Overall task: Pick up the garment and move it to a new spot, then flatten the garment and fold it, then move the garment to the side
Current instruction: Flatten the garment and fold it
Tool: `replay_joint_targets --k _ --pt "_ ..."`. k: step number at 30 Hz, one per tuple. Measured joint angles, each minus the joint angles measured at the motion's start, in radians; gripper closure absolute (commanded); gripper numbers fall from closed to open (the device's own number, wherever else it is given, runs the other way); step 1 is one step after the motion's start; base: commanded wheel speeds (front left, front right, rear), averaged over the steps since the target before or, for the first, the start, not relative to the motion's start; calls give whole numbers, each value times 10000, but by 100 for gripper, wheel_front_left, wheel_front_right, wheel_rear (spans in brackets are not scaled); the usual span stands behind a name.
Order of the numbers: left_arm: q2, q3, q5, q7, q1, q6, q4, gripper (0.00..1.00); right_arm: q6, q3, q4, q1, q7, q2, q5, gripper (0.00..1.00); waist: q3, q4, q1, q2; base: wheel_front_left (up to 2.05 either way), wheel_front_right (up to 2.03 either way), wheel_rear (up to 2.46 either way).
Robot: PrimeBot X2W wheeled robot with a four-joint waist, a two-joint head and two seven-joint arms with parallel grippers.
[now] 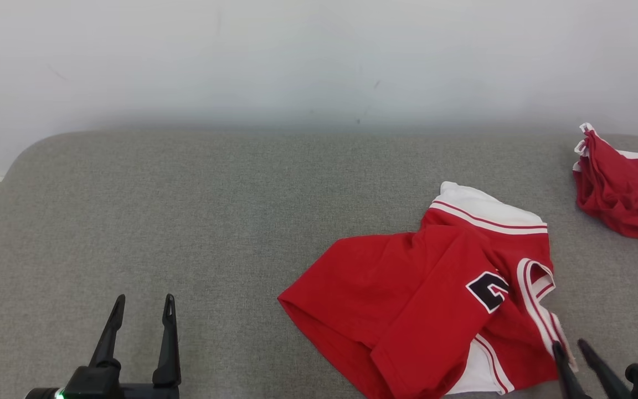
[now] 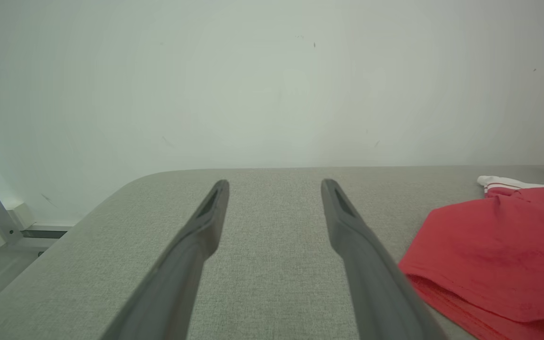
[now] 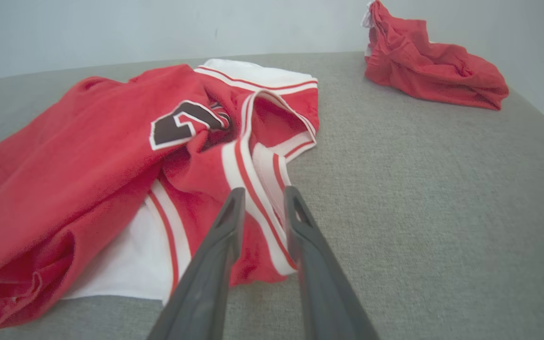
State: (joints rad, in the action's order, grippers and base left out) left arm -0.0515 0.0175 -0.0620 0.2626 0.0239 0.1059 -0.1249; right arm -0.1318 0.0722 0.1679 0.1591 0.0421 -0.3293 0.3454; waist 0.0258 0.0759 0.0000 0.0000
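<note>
The garment (image 1: 424, 288) is a red jersey with white-and-red striped trim and a black number patch. It lies crumpled on the grey padded surface (image 1: 186, 221), right of centre. My right gripper (image 1: 569, 343) is at its near right edge, its jaws a narrow gap apart. In the right wrist view the gripper (image 3: 263, 189) hovers over the garment's (image 3: 88, 156) striped hem, and the cloth lies slack. My left gripper (image 1: 144, 302) stands wide open at the lower left, away from the cloth. In the left wrist view this gripper (image 2: 276, 182) holds nothing, and the garment (image 2: 489, 245) lies to its right.
A second red garment (image 1: 623, 194) lies bunched at the far right edge of the surface, also seen as a heap (image 3: 432, 71) in the right wrist view. A pale wall rises behind. The surface's rounded left corner (image 2: 125, 184) drops to the floor.
</note>
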Motion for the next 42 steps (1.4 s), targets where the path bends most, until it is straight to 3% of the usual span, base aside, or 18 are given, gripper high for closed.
replay_joint_targets --k 13,26,33,42 --pt "0 -40 4 0 -146 -6 40 0 0 324 -1632 -55 1279 965 -719 0 -112 -96 0 0 0 0 0" --pt "-12 -727 142 0 -199 125 -205 0 0 -414 -1045 -402 2169 1563 -773 0 -55 -180 0 0 0 0 0" --pt "-4 -2067 -353 0 -187 234 -928 0 0 -512 -968 -675 2196 1716 -771 0 93 -323 0 0 0 0 0" --pt "-2 -4907 -1195 0 580 251 -2374 0 0 -750 -949 -1051 2197 1756 -765 0 399 -775 0 0 0 0 0"
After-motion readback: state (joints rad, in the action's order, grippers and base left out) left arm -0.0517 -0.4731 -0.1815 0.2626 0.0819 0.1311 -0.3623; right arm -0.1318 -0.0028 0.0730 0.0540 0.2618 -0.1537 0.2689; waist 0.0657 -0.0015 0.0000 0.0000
